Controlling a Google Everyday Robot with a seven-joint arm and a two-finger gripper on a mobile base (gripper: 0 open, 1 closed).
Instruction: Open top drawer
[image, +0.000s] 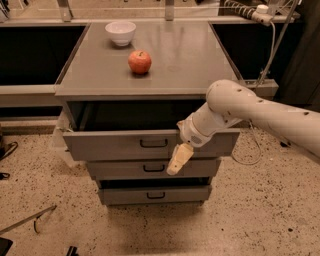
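The speckled floor (250, 225) fills the near part of the view, with a thin dark rod (27, 221) lying on it at 8 o'clock from the centre. Above it stands a grey cabinet (195, 90) with three stepped drawers. The bottom drawer (125, 195) is the narrowest, with a dark gap along its upper edge. The middle drawer (120, 169) sits over it and is a little wider.

The gripper (179, 160) hangs in front of the seam between the middle drawer and the top drawer (100, 145), at 4 o'clock from the top drawer's black loop handle (153, 143). Its tan tip points toward 7 o'clock. It is spread open, but shows as a single tan shape, so I cannot tell whether it touches either drawer front.

The top drawer is the widest and stands pulled out toward the camera. Its flat grey front is well forward of the cabinet, and a deep, dark opening shows behind it under the cabinet top.

The white arm (260, 112) comes in from the 3 o'clock edge and bends down over the drawer's right end.

On the cabinet top an apple (139, 62) sits at 12 o'clock from the handle. A white bowl (120, 32) stands beyond it, at 11 o'clock from the apple and apart from it. Farthest back, at 1 o'clock, a power strip (245, 10) lies on a ledge, with a pale cable (266, 52) dropping from it.
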